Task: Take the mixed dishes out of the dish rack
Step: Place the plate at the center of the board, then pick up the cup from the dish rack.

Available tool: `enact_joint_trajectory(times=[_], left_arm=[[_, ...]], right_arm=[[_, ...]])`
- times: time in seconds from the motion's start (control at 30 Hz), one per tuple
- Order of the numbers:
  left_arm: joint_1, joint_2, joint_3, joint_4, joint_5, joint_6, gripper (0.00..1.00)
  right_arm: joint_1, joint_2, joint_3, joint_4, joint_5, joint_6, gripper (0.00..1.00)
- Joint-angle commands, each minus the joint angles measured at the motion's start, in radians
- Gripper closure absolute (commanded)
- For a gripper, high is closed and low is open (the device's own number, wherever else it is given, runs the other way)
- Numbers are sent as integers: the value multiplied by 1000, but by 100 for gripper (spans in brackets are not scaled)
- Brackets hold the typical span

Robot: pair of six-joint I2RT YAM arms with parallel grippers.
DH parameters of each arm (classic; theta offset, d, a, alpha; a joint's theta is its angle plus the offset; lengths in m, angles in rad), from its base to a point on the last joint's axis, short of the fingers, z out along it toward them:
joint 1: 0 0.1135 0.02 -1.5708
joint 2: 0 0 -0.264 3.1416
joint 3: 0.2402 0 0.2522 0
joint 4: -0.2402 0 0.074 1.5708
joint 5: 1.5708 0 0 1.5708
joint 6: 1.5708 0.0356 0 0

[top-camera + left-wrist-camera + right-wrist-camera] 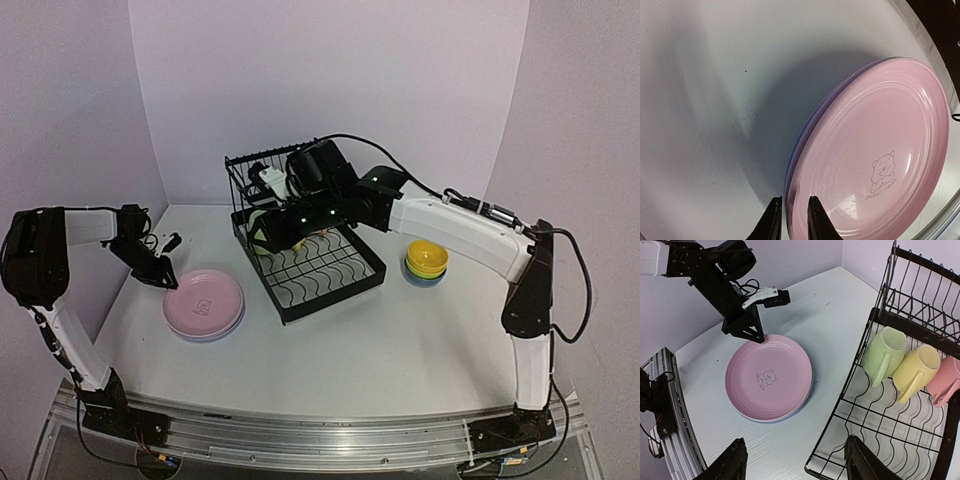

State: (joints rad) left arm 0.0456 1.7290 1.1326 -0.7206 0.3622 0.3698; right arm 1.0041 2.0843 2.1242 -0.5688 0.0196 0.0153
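We can't tell the left end effector's grip, almost pressed together at the pink plate's ten o'clock rim; right end effector spread.

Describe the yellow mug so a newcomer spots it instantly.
Find the black wire dish rack, centre scene. Three mugs sit in a row on its lower tray. The yellow mug is the middle one, between the light green mug and pink mug.

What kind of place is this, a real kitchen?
Probably a robot lab cell, not a kitchen: bare lilac walls around a white table, two arms bolted to a metal rail.
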Motion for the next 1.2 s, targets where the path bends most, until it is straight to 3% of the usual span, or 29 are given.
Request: enact_joint_trajectory(times=[0.0, 0.17, 0.4, 0.57, 0.77, 1.0, 1.17], left_arm=[[1, -13, 3, 18, -2, 5, 81], [1, -35, 58, -18, 19, 5, 75], [2, -83, 105, -64, 23, 20, 59], [1, -115, 148, -79, 53, 50, 52], [1, -180, 144, -31, 160, 68, 43], [1, -313, 31, 112, 299, 77, 23], [1, -374, -31, 181, 348, 69, 16]], right_arm=[[-39, -84, -64, 24, 58, 43, 37], [-118, -130, -236, 127, 14, 125, 39], [-258, -165, -568, 585, 12, 198, 45], [-275, -51, -531, 714, 39, 86, 48], [-276, 105, -484, 904, 77, 72, 49], [-277, 290, -307, 923, 122, 107, 50], [-277, 375, -228, 923, 162, 113, 51]])
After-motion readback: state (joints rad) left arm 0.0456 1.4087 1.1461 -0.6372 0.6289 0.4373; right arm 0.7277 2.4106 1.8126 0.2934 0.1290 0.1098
